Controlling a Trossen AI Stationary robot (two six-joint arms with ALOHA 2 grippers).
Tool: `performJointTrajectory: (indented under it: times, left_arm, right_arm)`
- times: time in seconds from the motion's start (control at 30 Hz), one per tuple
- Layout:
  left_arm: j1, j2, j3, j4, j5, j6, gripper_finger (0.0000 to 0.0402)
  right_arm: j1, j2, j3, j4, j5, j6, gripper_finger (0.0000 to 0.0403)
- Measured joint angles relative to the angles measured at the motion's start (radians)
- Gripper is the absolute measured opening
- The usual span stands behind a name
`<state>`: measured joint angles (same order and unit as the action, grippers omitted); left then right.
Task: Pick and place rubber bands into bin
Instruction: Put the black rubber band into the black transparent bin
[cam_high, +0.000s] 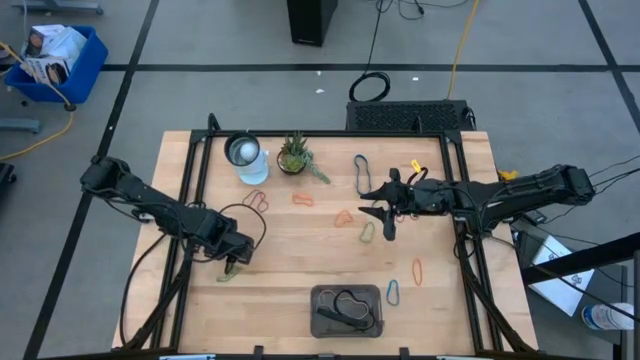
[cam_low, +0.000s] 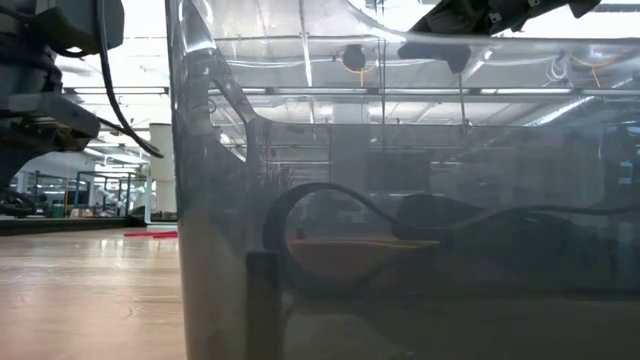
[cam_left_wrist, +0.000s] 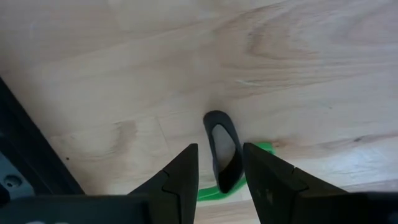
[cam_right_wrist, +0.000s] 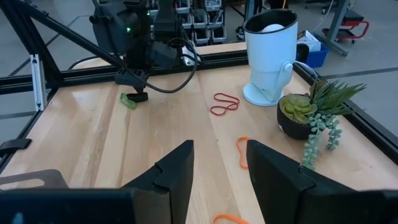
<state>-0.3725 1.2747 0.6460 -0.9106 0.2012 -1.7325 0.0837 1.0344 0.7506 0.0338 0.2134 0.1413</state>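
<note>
**Count of items on the table**

Landmark: bin (cam_high: 347, 310), one only, dark grey.

Rubber bands:
- Inside the bin: one black wavy band (cam_high: 349, 303) visible; more cannot be told.
- Orange: four — one (cam_high: 303, 200) up-left of the bin, one (cam_high: 344, 217) straight above it, one (cam_high: 417, 268) up-right of it, one (cam_high: 418, 175) far up-right by the right arm.
- Red: one (cam_high: 257, 200), far up-left of the bin.
- Green: two — one (cam_high: 367, 232) above the bin, one (cam_high: 230, 272) left of it.
- Blue: two — one (cam_high: 393, 291) just right of the bin, one (cam_high: 361, 173) far above it.

Other items, all far above-left of the bin: one white pitcher (cam_right_wrist: 269, 56), one potted plant (cam_right_wrist: 309, 115).

Arms: two.
</note>
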Motion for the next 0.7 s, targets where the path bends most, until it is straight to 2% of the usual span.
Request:
performJointTrajectory:
  times: [0.27,0.7]
  left_arm:
    - [0.0,0.017,0.0,0.032,0.0,-0.001,0.0134]
    - [0.0,0.13,0.001,0.048,0.027,0.006,0.0134]
  right_arm:
    - [0.0,0.0,0.0,0.0,0.0,0.0,0.0141]
    - [0.0,0.0,0.0,-0.008,-0.001,0.003,0.0141]
